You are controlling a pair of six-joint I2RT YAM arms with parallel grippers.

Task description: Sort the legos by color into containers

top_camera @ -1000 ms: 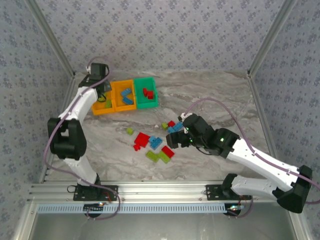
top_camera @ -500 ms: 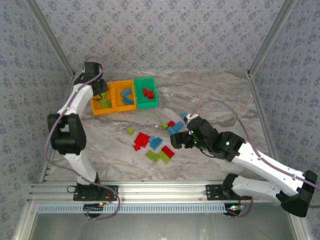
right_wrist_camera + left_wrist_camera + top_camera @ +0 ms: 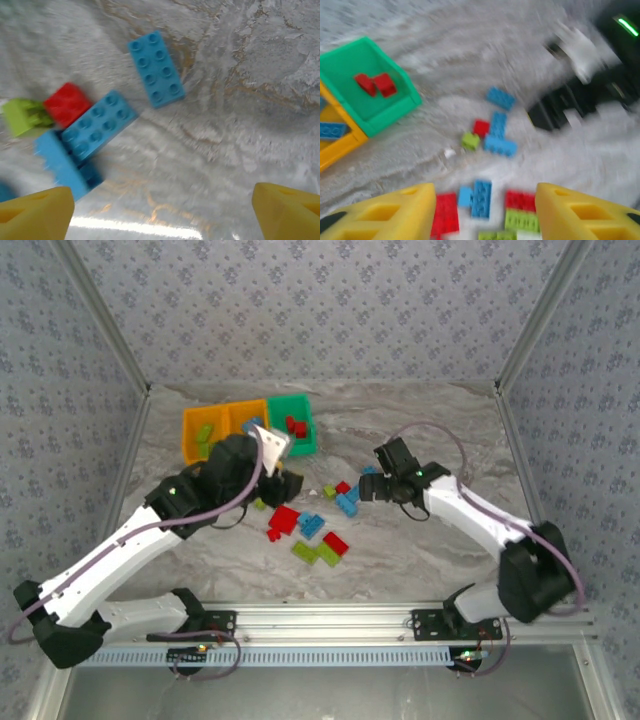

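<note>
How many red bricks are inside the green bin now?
2. One red brick and a second red brick lie close together on the floor of the green bin. Its near wall could hide a little.

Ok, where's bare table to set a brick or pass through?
Bare: the table right of the green bin; also the strip between the legos and the near rail. Crowded: the middle, between left gripper and right gripper.

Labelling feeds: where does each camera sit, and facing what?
Top external: above, behind the bases, looking down on the table; both arms show.
Left wrist: on the left arm, facing the green bin and legos; fingers below.
Right wrist: on the right arm, over a lone blue lego; fingers below.
Shared: both wrists see that blue lego.
</note>
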